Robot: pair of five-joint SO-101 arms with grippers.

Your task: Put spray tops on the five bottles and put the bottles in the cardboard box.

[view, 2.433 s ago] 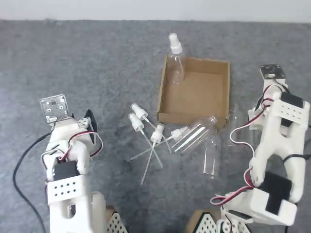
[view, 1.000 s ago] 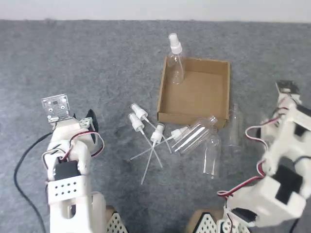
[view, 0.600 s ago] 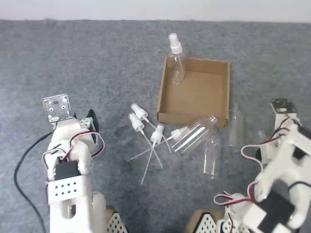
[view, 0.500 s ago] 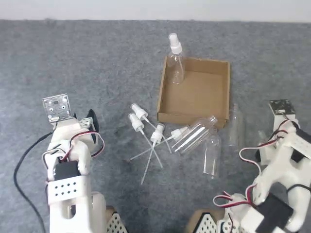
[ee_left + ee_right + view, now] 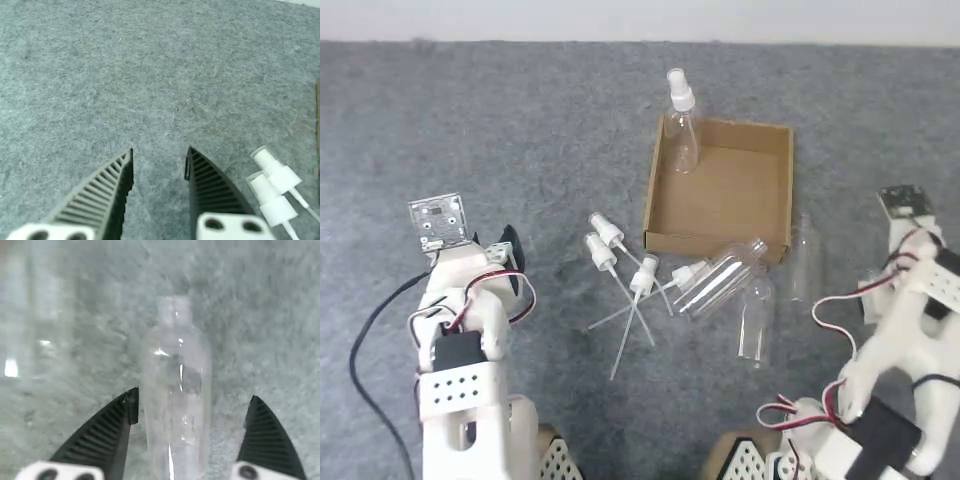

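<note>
The cardboard box (image 5: pixel 720 190) lies open at mid table, and one clear bottle with a spray top (image 5: pixel 682 125) stands in its far left corner. Four loose spray tops (image 5: pixel 605 240) lie left and in front of the box, two also in the left wrist view (image 5: pixel 272 175). My left gripper (image 5: pixel 160 151) is open over bare carpet beside them. Two clear bottles (image 5: pixel 725 278) (image 5: pixel 756 320) lie in front of the box, and a third bottle (image 5: pixel 803 255) lies by its near right corner. My right gripper (image 5: pixel 194 397) is open around an uncapped bottle (image 5: pixel 176 390) lying on the table.
Grey carpet covers the table. The left arm (image 5: pixel 460 330) stands at the near left and the right arm (image 5: pixel 910 300) at the near right. A second blurred bottle (image 5: pixel 40 315) lies beside the one between the right fingers.
The right arm has swung back from beside the box toward the near right, then edged slightly away again. The left arm has stayed almost still.
</note>
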